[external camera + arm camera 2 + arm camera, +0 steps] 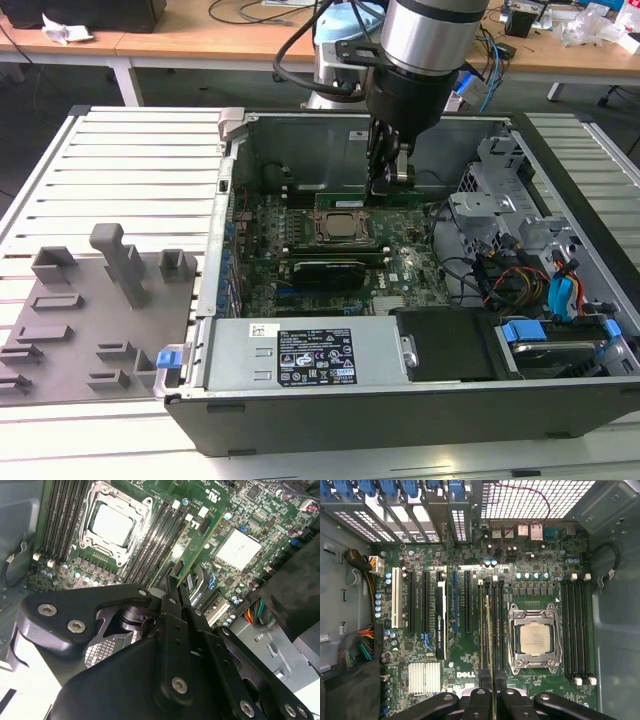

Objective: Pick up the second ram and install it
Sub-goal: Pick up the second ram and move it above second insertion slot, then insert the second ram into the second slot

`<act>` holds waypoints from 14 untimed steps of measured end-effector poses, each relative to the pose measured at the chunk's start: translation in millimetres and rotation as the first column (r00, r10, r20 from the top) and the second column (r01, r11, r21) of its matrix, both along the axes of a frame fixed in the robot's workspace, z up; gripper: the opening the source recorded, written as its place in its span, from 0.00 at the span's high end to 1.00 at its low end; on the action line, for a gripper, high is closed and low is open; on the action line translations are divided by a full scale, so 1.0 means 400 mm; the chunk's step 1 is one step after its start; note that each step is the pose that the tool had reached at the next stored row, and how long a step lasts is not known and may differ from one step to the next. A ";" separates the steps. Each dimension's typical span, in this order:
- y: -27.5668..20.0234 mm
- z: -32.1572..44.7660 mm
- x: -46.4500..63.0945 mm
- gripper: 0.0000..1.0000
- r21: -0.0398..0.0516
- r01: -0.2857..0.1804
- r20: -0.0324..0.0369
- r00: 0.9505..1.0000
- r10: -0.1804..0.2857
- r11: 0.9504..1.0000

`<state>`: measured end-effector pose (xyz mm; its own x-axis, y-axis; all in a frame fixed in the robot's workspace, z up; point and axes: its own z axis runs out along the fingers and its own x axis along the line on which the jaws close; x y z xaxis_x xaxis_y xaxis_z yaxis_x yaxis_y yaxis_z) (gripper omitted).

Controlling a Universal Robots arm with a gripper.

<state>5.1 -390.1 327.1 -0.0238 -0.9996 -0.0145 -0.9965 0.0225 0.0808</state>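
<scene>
The gripper (176,578) is pinched shut on the second ram (198,546), a thin green stick gripped by its upper edge and held on its long edge so that its contact edge faces the board. Holding it this way makes sense, since the stick has to go down edge-first into a narrow slot. In the first wrist view the fingertips (501,681) sit directly over the bank of black memory slots (485,620) just beside the processor (534,639), with the stick lined up along those slots. From these angles I cannot tell whether its lower edge is already in a slot or just above one. In the exterior view the arm reaches straight down into the open computer case (400,425), which lies on its side so that the motherboard (530,555) faces up and can be reached from above. The case holds the processor clamped in its metal socket frame, a second bank of slots (577,625) on the socket's far side, and a dark expansion card (325,270) standing in its connector. It also holds a bundle of coloured cables (500,275) near the drive cage on the exterior view's right. Outside the case, on the exterior view's left, the grey tray blocks (120,262) stand well apart from the gripper.
</scene>
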 end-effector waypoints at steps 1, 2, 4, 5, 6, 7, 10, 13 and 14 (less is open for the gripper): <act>0.000 0.000 0.000 0.86 0.000 0.000 0.000 1.000 0.000 1.000; 0.000 0.000 0.000 0.86 0.000 0.000 0.000 1.000 0.000 1.000; 0.000 0.000 0.000 0.86 0.000 0.000 0.000 1.000 0.000 1.000; 0.000 0.000 0.000 0.86 0.000 0.000 0.000 1.000 0.000 1.000; 0.000 -0.001 0.000 0.86 0.000 0.000 0.000 1.000 0.000 1.000; 0.000 -0.001 0.000 0.86 0.000 0.000 0.000 1.000 0.000 1.000; 0.000 -0.001 0.000 0.86 0.000 0.000 0.000 1.000 0.000 1.000; 0.000 -0.003 0.000 0.86 0.004 0.000 0.000 1.000 0.000 1.000; 0.000 -0.005 -0.001 0.86 0.005 0.000 0.000 1.000 0.000 1.000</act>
<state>4.9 -390.1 325.2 -0.0238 -0.9995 -0.0194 -0.9965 0.0221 0.0808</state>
